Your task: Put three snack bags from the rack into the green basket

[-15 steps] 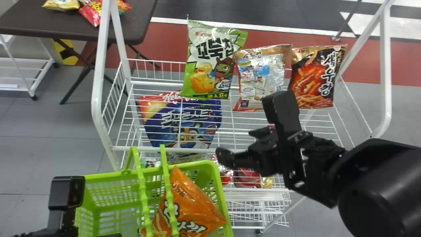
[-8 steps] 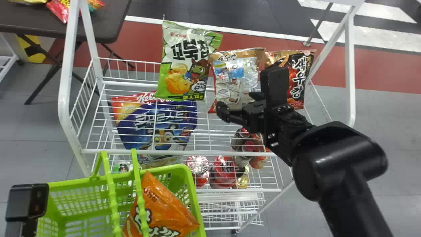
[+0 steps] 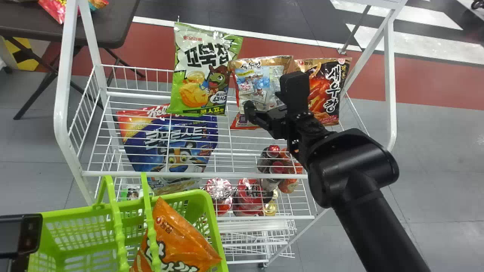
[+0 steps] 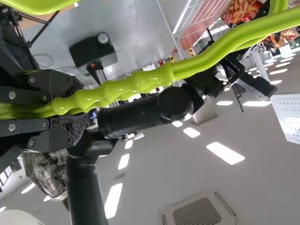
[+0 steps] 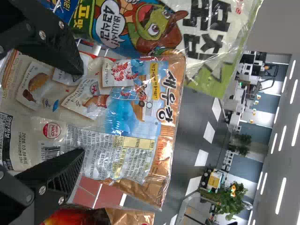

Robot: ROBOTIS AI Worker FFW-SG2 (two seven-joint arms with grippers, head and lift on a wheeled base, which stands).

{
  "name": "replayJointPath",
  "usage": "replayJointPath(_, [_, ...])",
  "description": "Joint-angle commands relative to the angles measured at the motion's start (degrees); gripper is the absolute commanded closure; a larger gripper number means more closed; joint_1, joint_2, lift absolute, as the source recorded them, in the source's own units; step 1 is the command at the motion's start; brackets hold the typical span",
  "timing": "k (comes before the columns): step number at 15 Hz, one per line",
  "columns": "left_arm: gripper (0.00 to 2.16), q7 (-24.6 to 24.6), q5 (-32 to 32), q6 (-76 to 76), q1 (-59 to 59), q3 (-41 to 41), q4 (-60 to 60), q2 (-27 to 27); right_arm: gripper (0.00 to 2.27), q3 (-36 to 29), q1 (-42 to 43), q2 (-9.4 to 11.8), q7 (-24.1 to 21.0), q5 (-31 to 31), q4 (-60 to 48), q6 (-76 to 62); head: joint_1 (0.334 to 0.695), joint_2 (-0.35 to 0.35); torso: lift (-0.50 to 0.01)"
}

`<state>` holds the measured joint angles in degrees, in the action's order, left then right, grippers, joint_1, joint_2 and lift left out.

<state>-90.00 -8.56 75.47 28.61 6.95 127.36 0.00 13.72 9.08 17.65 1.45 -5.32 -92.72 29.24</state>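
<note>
The right end effector (image 3: 263, 101) is released, its two fingers wide apart in front of the brown snack bag (image 3: 257, 75); if they touch it, I cannot tell. This bag stands on the rack (image 3: 151, 174), between the green bag (image 3: 196, 68) and the black bag (image 3: 329, 87). The left end effector (image 3: 19, 234) is clenched on the handles (image 4: 140, 86) of the green basket (image 3: 212, 215). One orange bag (image 3: 181, 241) lies tilted inside this basket.
</note>
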Motion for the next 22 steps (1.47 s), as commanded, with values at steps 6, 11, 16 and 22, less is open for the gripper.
replayJointPath(6, [2.15, -0.4, 0.3, -0.8, 0.0, 0.2, -0.4, -0.1, 2.25, -1.3, -1.4, 0.1, 0.2, 0.0, -2.8, -0.5, 0.695, -0.244, 0.0])
replayJointPath(11, [2.15, -0.5, 0.3, -1.3, 0.0, 0.3, -0.8, -0.1, 2.25, -3.7, -5.0, 0.4, 1.4, -1.4, -11.4, 3.4, 0.695, -0.247, 0.0])
replayJointPath(16, [2.15, -0.6, 0.3, -1.5, 0.0, 0.5, -0.8, -0.1, 2.25, -5.5, -7.0, 0.5, 3.6, -4.3, -17.7, 7.8, 0.695, -0.235, 0.0])
replayJointPath(22, [2.15, -0.6, 0.1, -1.5, 0.0, 0.7, -0.8, -0.1, 2.25, -7.6, -12.2, 1.2, 6.4, -8.9, -29.3, 18.0, 0.695, -0.211, 0.0])
